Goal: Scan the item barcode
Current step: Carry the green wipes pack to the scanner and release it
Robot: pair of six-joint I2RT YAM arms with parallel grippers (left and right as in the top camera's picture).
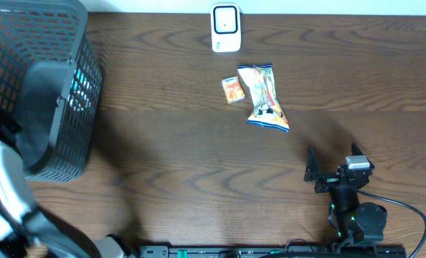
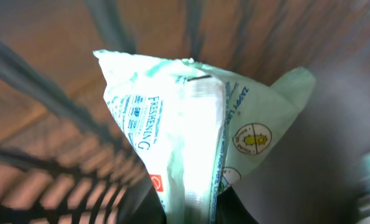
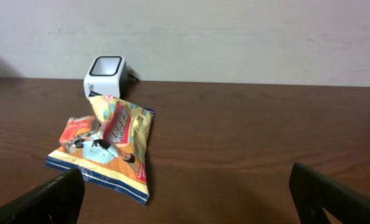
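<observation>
Everywhere the surface is dark brown wood-grain table (image 1: 170,165). Behind the scanner (image 1: 226,29), which stands at the far edge, a plain pale wall (image 3: 235,31) closes the room.

Far to the left of the scanner a grey mesh basket (image 1: 84,107) sits at the table's corner, and the left arm reaches down into it from the near side. The left gripper (image 2: 191,210) shows blurred from above. Its own camera shows the dark fingers (image 2: 144,214) pressed in on the lower end of a pale green and white wipes packet (image 2: 172,124), the jaws drawn almost fully together with the packet pinched between them. The packet rises tilted out of the grip, with the basket's bars blurred around it and wood showing through. It is clear of the basket floor.

Well to the near right of the scanner, the right gripper (image 1: 333,165) is over bare wood, its jaws spread as wide as they go with nothing between them, facing the scanner.

Just in front of the scanner, between it and the right gripper, lies a crumpled orange-and-blue snack bag (image 1: 264,97). A small orange packet (image 1: 232,89) lies just beside it on the left. The basket's wall stands between the held packet and the scanner.
</observation>
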